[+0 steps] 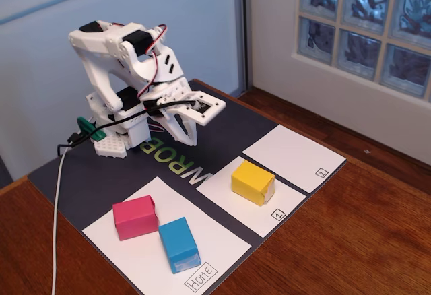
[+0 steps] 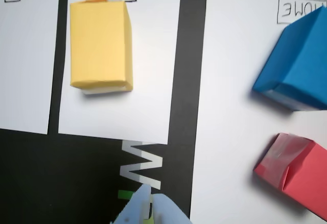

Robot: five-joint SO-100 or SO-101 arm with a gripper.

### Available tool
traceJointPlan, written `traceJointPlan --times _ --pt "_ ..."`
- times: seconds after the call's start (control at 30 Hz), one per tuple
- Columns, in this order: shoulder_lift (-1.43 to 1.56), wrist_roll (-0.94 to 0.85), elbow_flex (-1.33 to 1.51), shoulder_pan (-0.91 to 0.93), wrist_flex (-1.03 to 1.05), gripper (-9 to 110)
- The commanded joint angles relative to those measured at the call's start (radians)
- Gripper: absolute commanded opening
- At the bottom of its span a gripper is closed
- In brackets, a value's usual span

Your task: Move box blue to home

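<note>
In the fixed view, the white two-finger gripper (image 1: 183,132) hangs just left of centre over the dark mat (image 1: 229,123) — fingers nearly together, holding nothing. Well apart, nearer the camera, the small blue paper-wrapped box (image 1: 180,243) lies on the large white HOME sheet (image 1: 145,258) — close to a pink paper block (image 1: 135,217).

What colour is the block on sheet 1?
Yellow block; clearest in the wrist view.
</note>
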Motion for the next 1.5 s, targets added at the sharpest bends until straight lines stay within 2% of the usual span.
traceJointPlan --times 0.0,0.6,1.47 --pt "0.167 -0.012 0.098 0.031 -0.002 -1" --pt "0.644 -0.014 0.479 0.006 0.029 0" --pt "0.902 -0.014 0.706 0.018 0.314 0"
